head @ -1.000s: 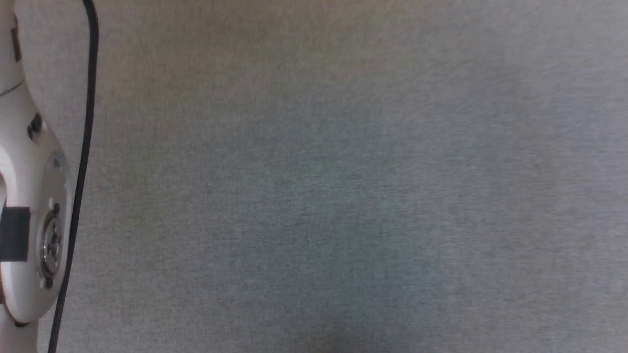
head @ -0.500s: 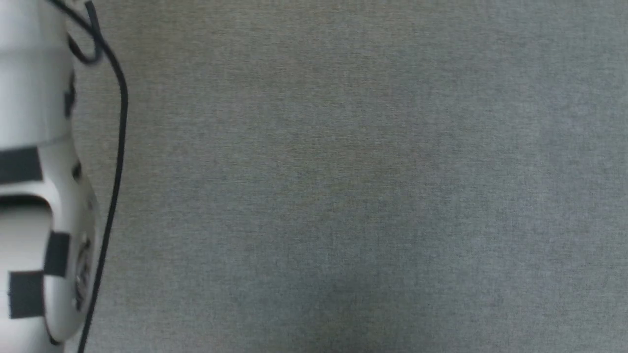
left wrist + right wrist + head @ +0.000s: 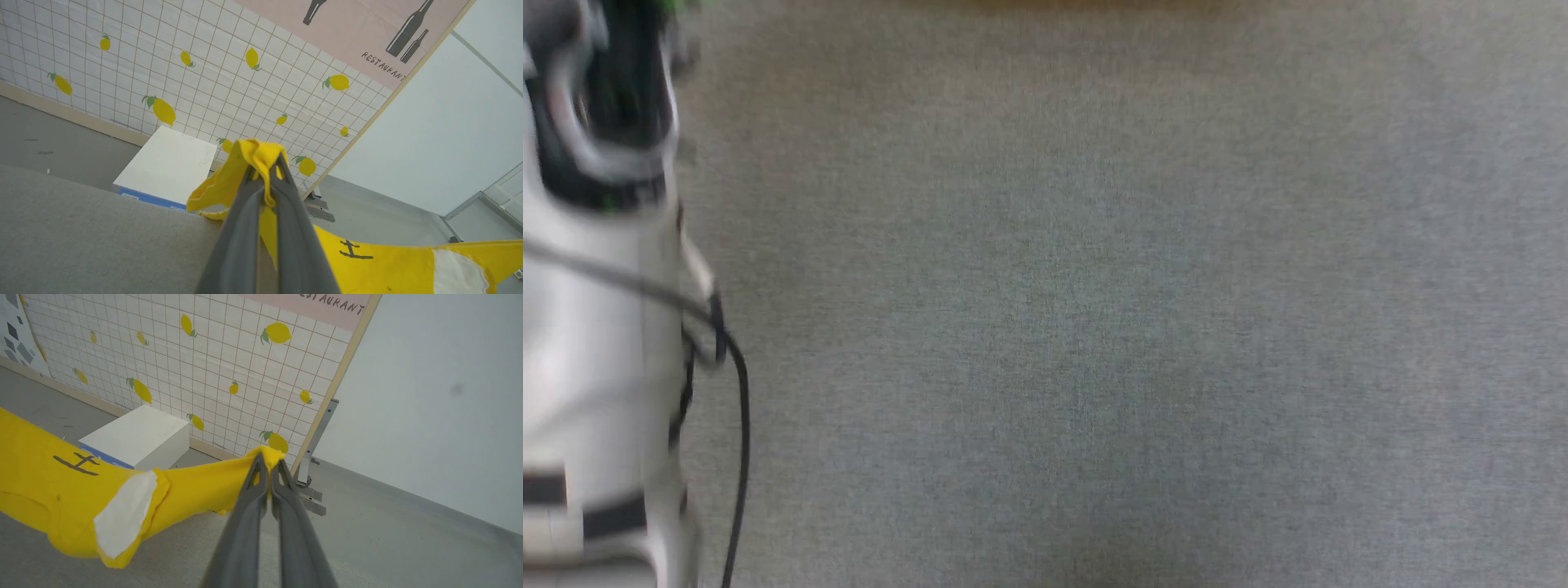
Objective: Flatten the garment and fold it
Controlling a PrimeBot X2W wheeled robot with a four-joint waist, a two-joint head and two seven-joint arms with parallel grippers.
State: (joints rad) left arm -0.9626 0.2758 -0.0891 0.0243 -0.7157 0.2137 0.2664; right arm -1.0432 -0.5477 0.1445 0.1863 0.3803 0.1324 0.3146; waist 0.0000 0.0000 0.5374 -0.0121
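Downward along the head view's left edge the pale forearm (image 3: 596, 343) has slid since a second ago, or the camera has tilted. A grey table (image 3: 1094, 327) spreads beneath. The garment (image 3: 41, 486) hangs stretched across the lower part of both wrist views. The left gripper (image 3: 264, 165) and right gripper (image 3: 267, 461) are each clamped on a small yellow bunch. Pull wider and a pinch may slip, dropping it crumpled.

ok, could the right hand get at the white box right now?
Probably not: the right hand is shut on the garment, and the white box sits beyond it on the floor.
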